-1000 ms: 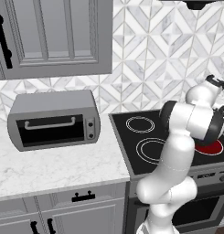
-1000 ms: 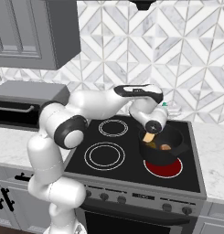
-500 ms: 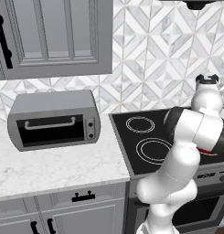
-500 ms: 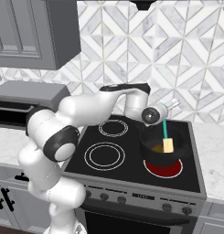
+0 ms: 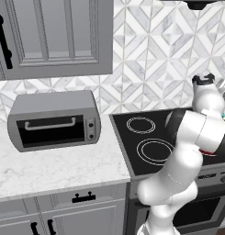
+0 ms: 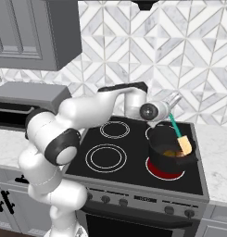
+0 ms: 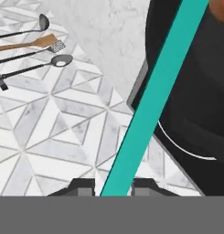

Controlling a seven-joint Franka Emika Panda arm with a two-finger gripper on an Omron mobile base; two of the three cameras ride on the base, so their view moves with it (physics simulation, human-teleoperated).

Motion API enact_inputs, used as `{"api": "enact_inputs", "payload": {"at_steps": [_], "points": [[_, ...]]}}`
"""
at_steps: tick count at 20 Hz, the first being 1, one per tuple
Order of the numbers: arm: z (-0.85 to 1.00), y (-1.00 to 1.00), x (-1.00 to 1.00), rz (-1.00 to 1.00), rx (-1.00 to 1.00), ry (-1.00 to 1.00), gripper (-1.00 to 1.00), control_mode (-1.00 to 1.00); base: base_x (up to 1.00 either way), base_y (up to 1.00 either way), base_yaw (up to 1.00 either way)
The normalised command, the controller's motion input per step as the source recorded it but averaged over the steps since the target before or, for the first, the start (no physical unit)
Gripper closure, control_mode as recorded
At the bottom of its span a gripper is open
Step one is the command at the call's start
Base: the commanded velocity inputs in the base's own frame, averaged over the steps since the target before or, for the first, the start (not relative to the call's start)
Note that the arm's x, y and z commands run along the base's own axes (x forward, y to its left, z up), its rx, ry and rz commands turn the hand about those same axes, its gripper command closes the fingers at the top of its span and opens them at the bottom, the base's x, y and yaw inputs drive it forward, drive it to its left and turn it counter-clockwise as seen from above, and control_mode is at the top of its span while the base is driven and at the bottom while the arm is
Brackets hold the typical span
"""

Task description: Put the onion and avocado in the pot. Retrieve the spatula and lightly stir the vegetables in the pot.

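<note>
While the gripper (image 7: 114, 191) clenches the teal handle of the spatula (image 6: 179, 135) at the bottom of the hand view, the tan blade dips into the pot (image 6: 157, 147) at the right-centre of the right base view. The black pot sits on the glowing red burner (image 6: 165, 171) and holds an orange-brown lump, seemingly the onion (image 6: 169, 152); I cannot make out the avocado.

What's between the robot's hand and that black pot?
The teal spatula: in the right base view its handle runs from the hand down to the blade at the pot.
</note>
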Motion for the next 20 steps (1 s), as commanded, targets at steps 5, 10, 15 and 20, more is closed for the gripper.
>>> {"api": "enact_inputs", "payload": {"at_steps": [5, 10, 15, 20], "points": [[-0.04, 0.40, 0.54, -0.02, 0.00, -0.21, 1.00, -1.00, 0.00, 0.00, 0.00], [-0.36, 0.06, 0.18, -0.15, 0.07, -0.10, 1.00, -1.00, 0.00, 0.00, 0.00], [-0.41, -0.16, 0.17, -0.13, 0.09, 0.00, 1.00, -1.00, 0.00, 0.00, 0.00], [-0.02, -0.29, 0.04, -0.02, 0.23, 0.00, 1.00, -1.00, 0.00, 0.00, 0.00]]}}
